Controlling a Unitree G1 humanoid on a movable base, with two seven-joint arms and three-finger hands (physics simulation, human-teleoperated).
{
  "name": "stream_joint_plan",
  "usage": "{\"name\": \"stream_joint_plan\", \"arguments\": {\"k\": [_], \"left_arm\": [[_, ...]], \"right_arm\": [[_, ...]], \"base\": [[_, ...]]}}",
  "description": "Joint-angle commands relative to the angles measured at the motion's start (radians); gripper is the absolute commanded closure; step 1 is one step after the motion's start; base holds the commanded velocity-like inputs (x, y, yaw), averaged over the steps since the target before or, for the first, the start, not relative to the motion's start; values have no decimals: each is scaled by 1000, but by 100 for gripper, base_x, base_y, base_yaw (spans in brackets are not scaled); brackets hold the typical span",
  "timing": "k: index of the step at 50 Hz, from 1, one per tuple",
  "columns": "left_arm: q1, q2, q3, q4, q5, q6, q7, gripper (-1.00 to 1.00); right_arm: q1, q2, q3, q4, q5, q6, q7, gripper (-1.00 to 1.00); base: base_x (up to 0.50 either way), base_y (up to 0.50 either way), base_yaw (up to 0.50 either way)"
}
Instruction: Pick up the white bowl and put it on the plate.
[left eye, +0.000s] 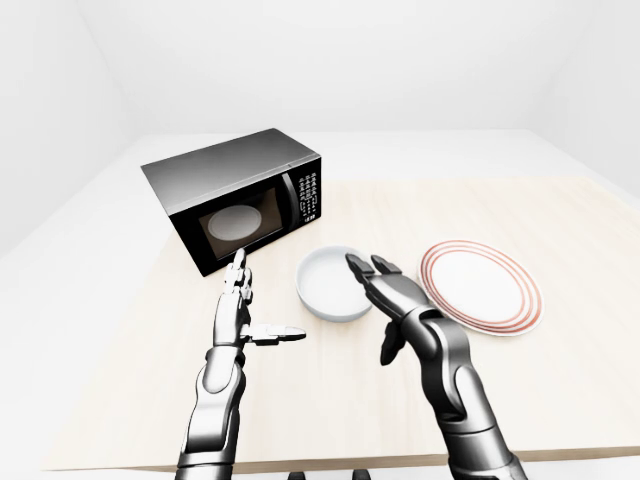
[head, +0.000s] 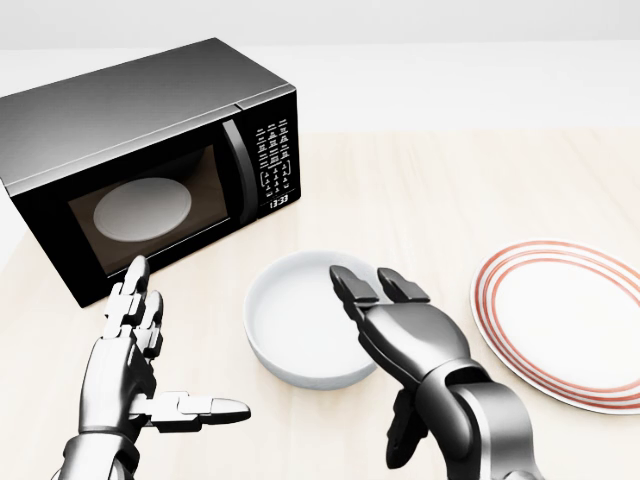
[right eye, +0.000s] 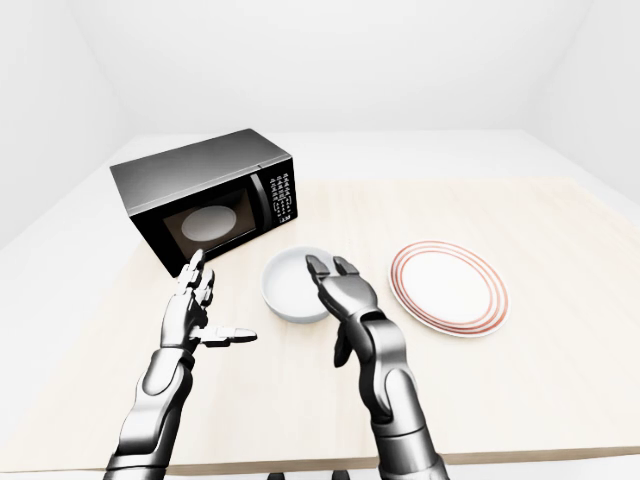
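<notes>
My right hand (head: 385, 315) is curled like a claw, fingers bent and apart from the thumb, and its fingertips (head: 350, 281) reach over the near rim of the white bowl (head: 295, 325) without closing on it; in the head view they overlap the bowl's right side, though I cannot tell whether they touch it. The bowl sits upright on the pale wooden bench (left eye: 400, 210), between the microwave (left eye: 235, 195) toward the view's left and the plate (left eye: 482, 288) with its red rings toward the right, apart from both. My left hand (head: 135, 350) is open, fingers pointing up and thumb (head: 195, 407) stuck out sideways toward the bowl, standing well clear of it just below the microwave's door. The head view is close and cuts the plate off at the right edge (it also shows the digits on the microwave's panel and a pale round turntable behind the glass), whereas the two eye views take in the whole plate, the bench's far and near edges, the white walls around, and both my forearms coming up from the bottom. In the right-eye view my right hand hides part of the bowl's lower right rim (right eye: 320, 312); nothing lies between bowl and plate.
</notes>
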Motion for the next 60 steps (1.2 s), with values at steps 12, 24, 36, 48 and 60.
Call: {"name": "stream_joint_plan", "arguments": {"k": [12, 24, 36, 48, 60], "left_arm": [[0, 0, 0, 0, 0, 0, 0, -100], [0, 0, 0, 0, 0, 0, 0, -100], [0, 0, 0, 0, 0, 0, 0, -100], [-4, -1, 2, 3, -4, 3, 2, -100], [-6, 0, 2, 7, -5, 2, 3, -100]], "right_arm": [[-43, 26, 37, 138, -9, 0, -23, -100], [-73, 32, 42, 223, -8, 0, -64, -100], [-95, 31, 38, 301, 4, -1, -108, -100], [-117, 35, 42, 365, 1, -2, -141, -100], [-122, 38, 47, 404, -1, -6, -163, -100]], "base": [[0, 0, 0], [0, 0, 0], [0, 0, 0], [0, 0, 0], [0, 0, 0]]}}
